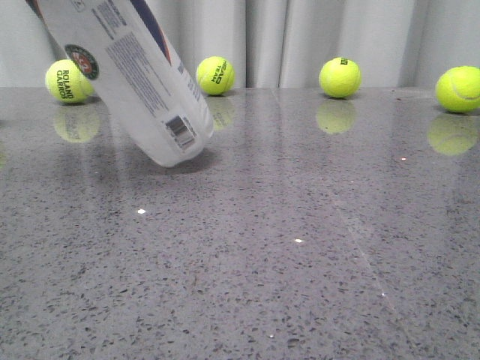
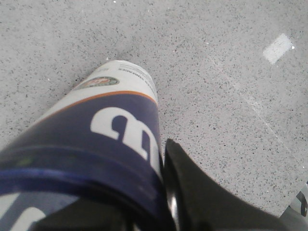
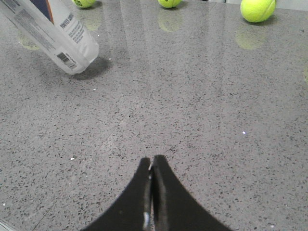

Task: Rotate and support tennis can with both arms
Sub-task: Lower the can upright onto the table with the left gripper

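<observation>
The tennis can [image 1: 142, 82] is a long clear-white tube with a barcode and a round Roland Garros logo. It hangs tilted at the table's left, its lower end just above the surface. My left gripper [image 2: 144, 192] is opening slightly on its navy top end; one black finger [image 2: 192, 192] presses its side, and the other finger is hidden. The can [image 2: 115, 130] fills the lower left of the left wrist view. My right gripper [image 3: 152, 161] is shut and empty, low over the table's middle, well apart from the can [image 3: 62, 33]. Neither gripper shows in the front view.
Several yellow-green tennis balls lie along the table's far edge by a white curtain: one behind the can [image 1: 67, 81], two mid-table [image 1: 215, 75] [image 1: 340, 77], one at the far right [image 1: 459, 88]. The grey speckled table [image 1: 300, 247] is glossy.
</observation>
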Controlling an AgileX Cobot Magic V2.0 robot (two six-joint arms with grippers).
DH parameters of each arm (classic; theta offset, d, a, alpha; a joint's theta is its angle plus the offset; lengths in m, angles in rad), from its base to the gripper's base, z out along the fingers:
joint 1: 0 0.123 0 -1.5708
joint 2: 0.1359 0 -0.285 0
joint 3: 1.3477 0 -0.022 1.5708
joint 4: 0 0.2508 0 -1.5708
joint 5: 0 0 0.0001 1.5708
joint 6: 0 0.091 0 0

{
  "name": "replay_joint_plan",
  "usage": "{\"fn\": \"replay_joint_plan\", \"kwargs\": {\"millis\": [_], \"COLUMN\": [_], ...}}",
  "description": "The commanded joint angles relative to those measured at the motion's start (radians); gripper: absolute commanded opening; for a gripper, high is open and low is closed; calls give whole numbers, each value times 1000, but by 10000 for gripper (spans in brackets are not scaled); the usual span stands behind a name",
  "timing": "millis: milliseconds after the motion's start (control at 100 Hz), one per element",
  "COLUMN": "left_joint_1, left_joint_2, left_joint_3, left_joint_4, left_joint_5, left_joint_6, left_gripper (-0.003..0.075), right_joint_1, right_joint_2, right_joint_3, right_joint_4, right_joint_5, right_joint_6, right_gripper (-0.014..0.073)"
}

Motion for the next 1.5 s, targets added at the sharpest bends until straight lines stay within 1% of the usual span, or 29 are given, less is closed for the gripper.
{"fn": "replay_joint_plan", "kwargs": {"millis": [0, 70, 140, 380, 550, 860, 1070, 1160, 1230, 1300, 1370, 1400, 1420, 1470, 1480, 1490], "left_joint_1": [-8, -8, -8, -10, -10, -77, -79, -79, -79, -79, -79, -79, -79, -79, -79, -79], "left_joint_2": [-32, -32, -32, -9, 41, 99, 96, 86, 64, 36, 4, -13, -20, -46, -53, -57], "left_joint_3": [-23, -25, -34, -110, -184, -312, -340, -351, -351, -351, -347, -341, -335, -319, -316, -309], "left_joint_4": [-40, -40, -40, -61, -115, -122, -122, -122, -122, -120, -108, -105, -104, -104, -104, -102], "left_joint_5": [20, 20, 20, 20, 20, 18, 0, -33, -81, -134, -187, -204, -216, -242, -249, -253], "left_joint_6": [-12, -12, -12, -12, -12, -10, -10, -10, -10, -10, -10, -10, -10, -10, -10, -10], "left_gripper": [272, 370, 416, 407, 407, 407, 406, 405, 379, 312, 200, 132, 104, -9, -23, -18], "right_joint_1": [-3, -3, -3, -3, -3, -3, -3, -3, -3, -3, -3, -3, -3, -3, -3, -3], "right_joint_2": [10, 10, 10, 10, 10, 10, 10, 10, 10, 10, 10, 10, 10, 10, 10, 10], "right_joint_3": [-23, -23, -23, -23, -23, -23, -23, -23, -23, -23, -23, -23, -23, -23, -23, -23], "right_joint_4": [-15, -15, -15, -15, -15, -15, -15, -15, -15, -15, -15, -15, -15, -15, -15, -15], "right_joint_5": [-79, -79, -79, -80, -80, -80, -80, -80, -80, -80, -80, -80, -80, -80, -80, -80], "right_joint_6": [-3, -3, -3, -3, -3, -3, -3, -3, -3, -3, -3, -3, -3, -3, -3, -3], "right_gripper": [-68, -68, -68, -68, -68, -68, -68, -68, -68, -68, -68, -68, -68, -68, -68, -68]}}
